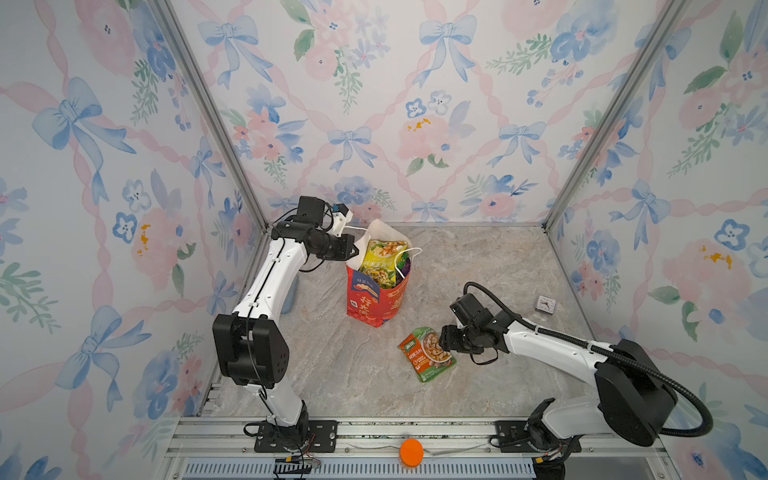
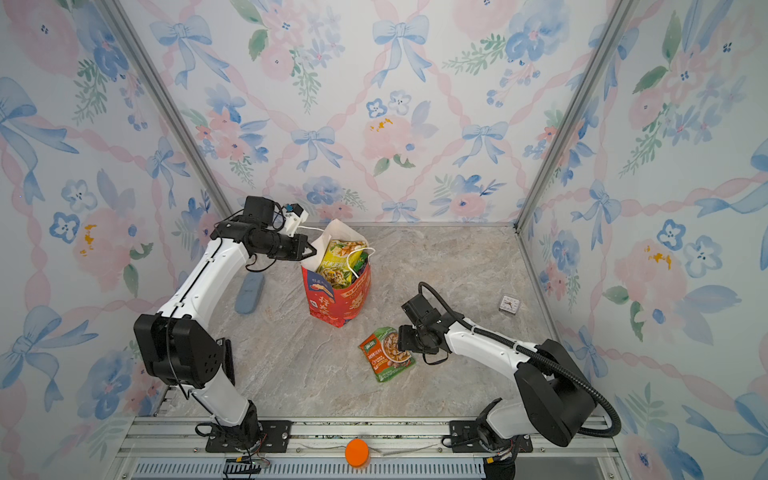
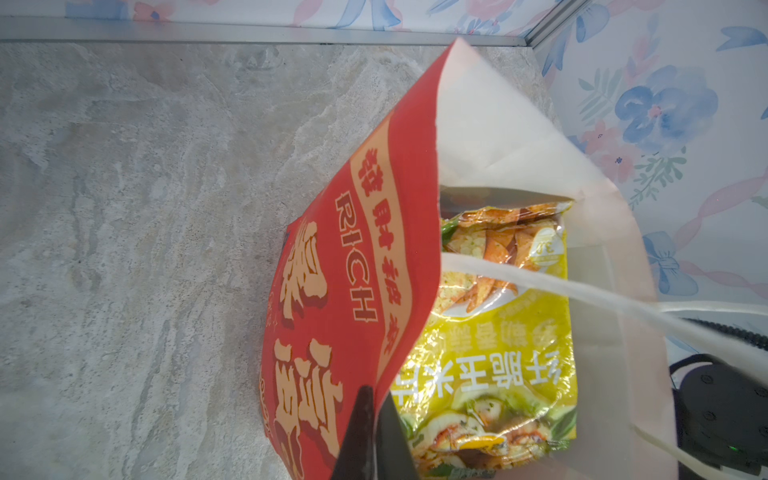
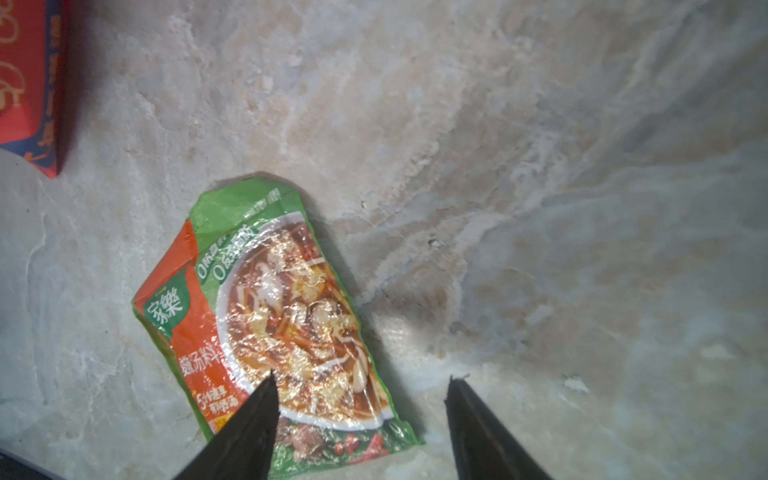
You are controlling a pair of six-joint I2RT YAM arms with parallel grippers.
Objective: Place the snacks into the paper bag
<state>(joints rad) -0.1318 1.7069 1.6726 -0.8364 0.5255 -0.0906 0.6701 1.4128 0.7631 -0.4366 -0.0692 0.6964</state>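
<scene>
The red paper bag stands upright mid-table, mouth open. A yellow snack packet sticks out of it, with a purple packet behind. My left gripper is shut on the bag's left rim, the red wall pinched between its fingers. A green and orange snack packet lies flat on the table in front of the bag. My right gripper is open low over its right edge, one finger above the packet, the other over bare table.
A small white clock sits near the right wall. A grey-blue flat object lies by the left arm. An orange round cap rests on the front rail. The bag's lower corner shows in the right wrist view.
</scene>
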